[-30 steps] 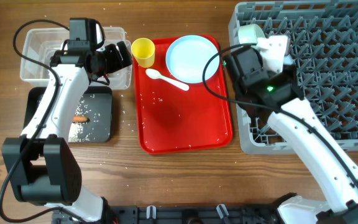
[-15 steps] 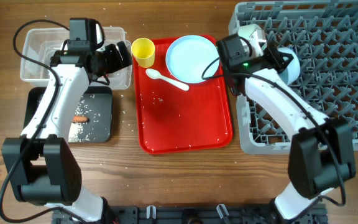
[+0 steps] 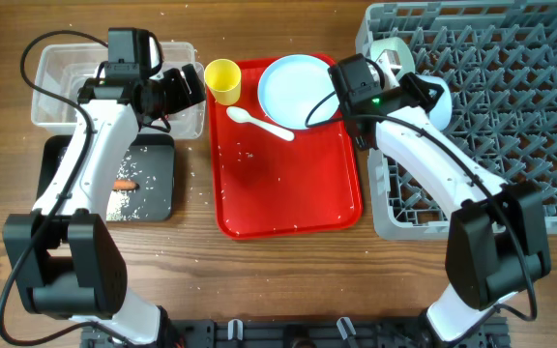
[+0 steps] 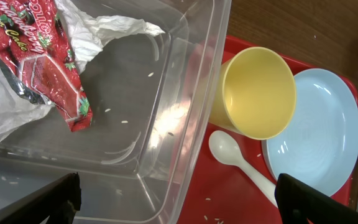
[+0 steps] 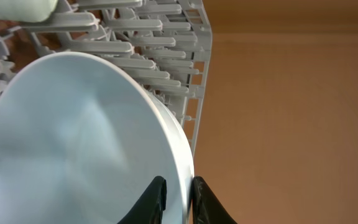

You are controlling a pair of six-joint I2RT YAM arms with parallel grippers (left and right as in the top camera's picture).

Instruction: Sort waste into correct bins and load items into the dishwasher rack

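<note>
Where the rack (image 3: 520,126) fills the far right corner of the table (image 3: 191,261), the right gripper (image 5: 176,200) reaches in near the rack's far left corner. Its fingers (image 5: 151,198) are starting to open on the rim of a bowl (image 5: 79,143). The bowl is held on edge among the pegs (image 5: 135,28). A second bowl (image 3: 392,50) sits just beyond it, right in that corner of the rack.

The left gripper (image 4: 176,190) hangs over the right end of the clear bin (image 3: 56,72) at the far left corner, fingers spread wide with nothing between them. Inside the bin a wrapper (image 4: 48,68) lies against a napkin (image 4: 117,25) at its left end (the right end shows only bare floor and a few grains).

The black bin (image 3: 153,184) sits just nearer than the clear one and holds a stick (image 3: 124,184) and scattered rice grains (image 3: 124,205).

Mid-table, the tray (image 3: 288,193) has its right edge close beside the rack's left wall. A narrow strip of wood separates its left edge from the black bin, but the clear bin sits right against that edge. The cup (image 3: 222,80), plate (image 3: 293,89) and spoon (image 3: 259,124) crowd its far end, the spoon touching the plate's rim. Its near half is open but for grains. Bare wood runs along the near edge, between the two arm bases.
</note>
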